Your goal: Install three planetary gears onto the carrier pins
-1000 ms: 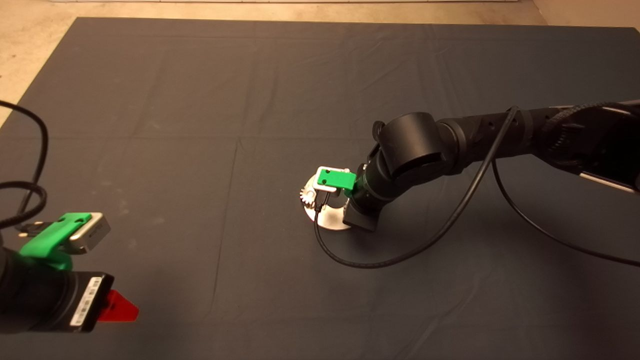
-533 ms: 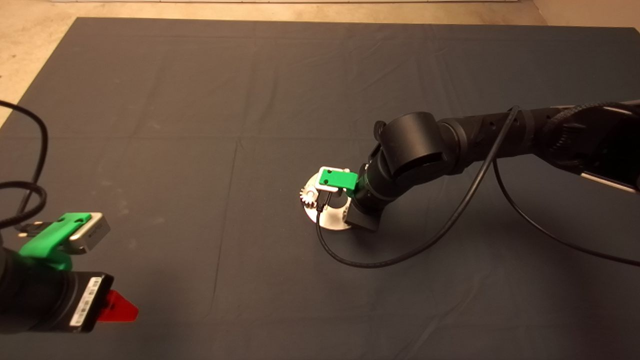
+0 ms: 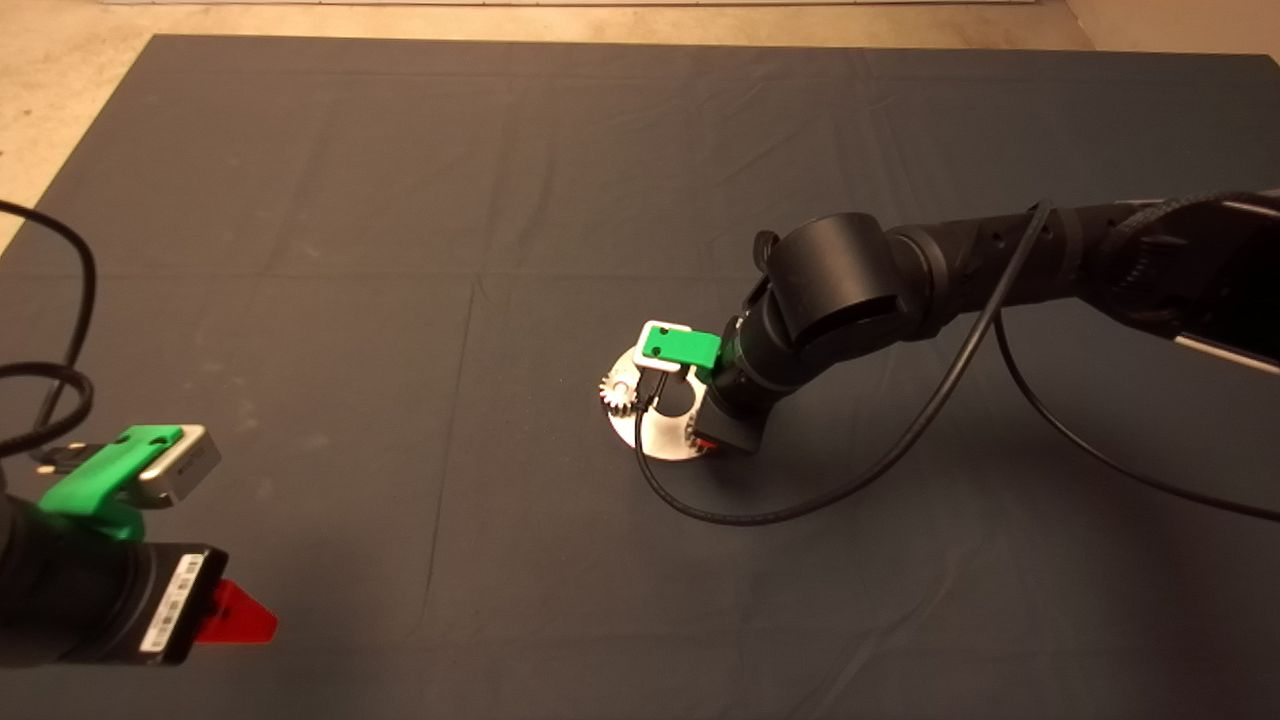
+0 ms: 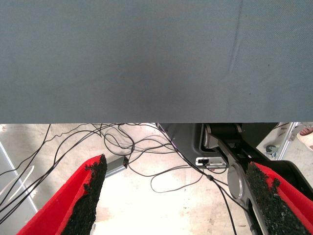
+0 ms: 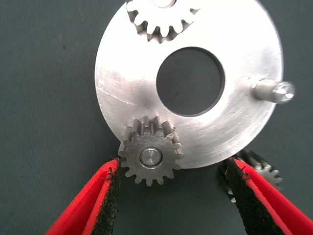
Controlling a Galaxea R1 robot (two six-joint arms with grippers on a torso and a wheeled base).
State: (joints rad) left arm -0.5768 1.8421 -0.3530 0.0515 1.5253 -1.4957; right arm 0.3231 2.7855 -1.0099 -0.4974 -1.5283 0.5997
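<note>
Gears sit on two pins of our disc (image 5: 146,93): one gear (image 5: 150,157) by our right gripper (image 5: 171,196), its jaws wide and empty so it stays put. Another gear (image 5: 159,19) sits across. One pin (image 5: 271,91) is bare. A third gear (image 5: 259,171) waits on the mat beside the disc. Our left gripper (image 4: 176,200) rests wide open, near left.

My right pincer (image 5: 168,196) is spread over the disc (image 5: 127,93). A seated gear (image 5: 150,156) stands between my fingers; a loose gear (image 5: 261,171) on the mat at the disc's 5 o'clock edge lies below one finger. One bare pin (image 5: 271,91) rises at 3 o'clock. Open mat (image 3: 400,200) surrounds the disc from 6 to 12 o'clock.
</note>
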